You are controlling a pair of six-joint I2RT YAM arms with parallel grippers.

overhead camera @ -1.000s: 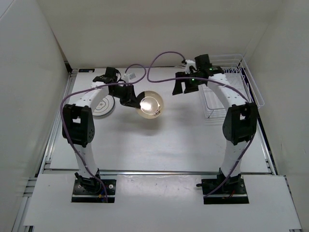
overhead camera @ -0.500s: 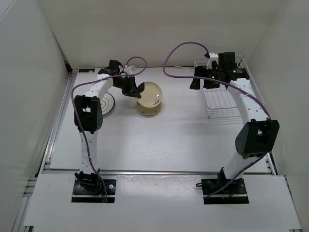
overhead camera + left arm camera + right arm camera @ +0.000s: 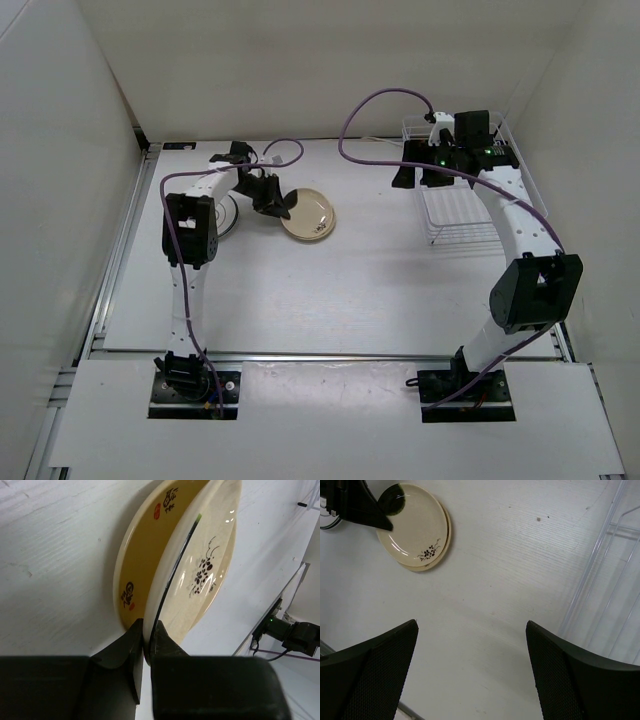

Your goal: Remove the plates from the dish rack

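Observation:
My left gripper (image 3: 273,197) (image 3: 147,630) is shut on the rim of a pale plate with a dark patch at one edge and a flower motif (image 3: 210,565) (image 3: 310,212). That plate lies tilted on a tan plate (image 3: 145,545) on the table. Both also show in the right wrist view, the pale plate (image 3: 412,522) on the tan one (image 3: 448,530). A white patterned plate (image 3: 216,218) lies to the left, partly hidden by the left arm. My right gripper (image 3: 420,176) (image 3: 471,625) is open and empty, above the table by the left side of the white wire dish rack (image 3: 465,208) (image 3: 615,575).
White walls close the workspace on the left, back and right. The purple cables loop above both arms. The rack stands against the back right corner.
My left gripper has lowered the pale plate from steeply tilted down onto the tan plate. My right arm swung back toward the rack a second ago and has since held still.

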